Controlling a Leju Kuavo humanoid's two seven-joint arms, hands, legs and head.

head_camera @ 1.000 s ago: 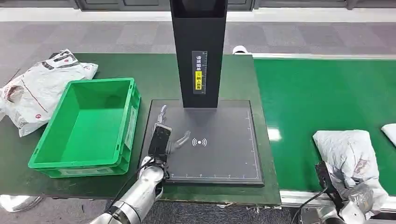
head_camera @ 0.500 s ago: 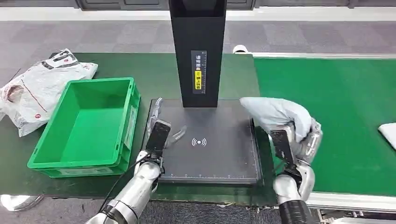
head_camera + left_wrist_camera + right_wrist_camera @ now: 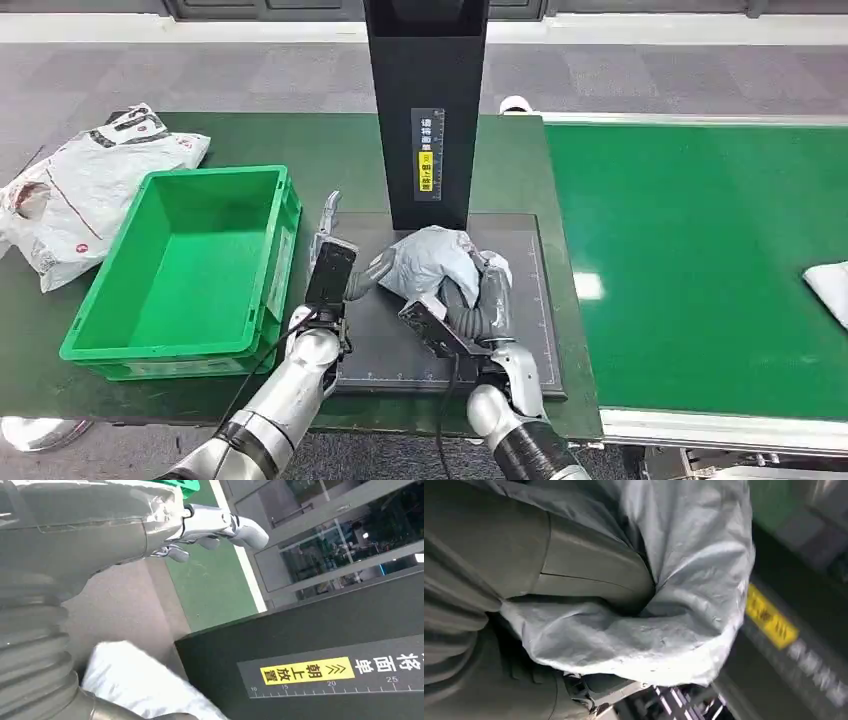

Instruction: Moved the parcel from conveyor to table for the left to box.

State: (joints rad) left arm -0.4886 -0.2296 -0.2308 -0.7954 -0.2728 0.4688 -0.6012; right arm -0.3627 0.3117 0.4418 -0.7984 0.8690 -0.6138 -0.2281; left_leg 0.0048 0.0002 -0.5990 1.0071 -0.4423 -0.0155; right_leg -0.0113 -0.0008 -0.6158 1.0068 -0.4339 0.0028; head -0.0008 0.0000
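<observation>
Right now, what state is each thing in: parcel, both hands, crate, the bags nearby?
Grey parcel: above the black scan pad, gripped.
Right hand: holds the parcel.
Left hand: open, fingers spread, beside the parcel.
Green crate: upright, empty.
White bag: lying crumpled left of the crate.

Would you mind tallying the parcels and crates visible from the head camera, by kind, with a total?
Grey parcels: 1, gripped by the right hand over the scanner plate — grey parcel
White parcels: 2 — printed white parcel left of the crate, white parcel on the conveyor
Green crates: 1 — green crate, empty
Total: 4
</observation>
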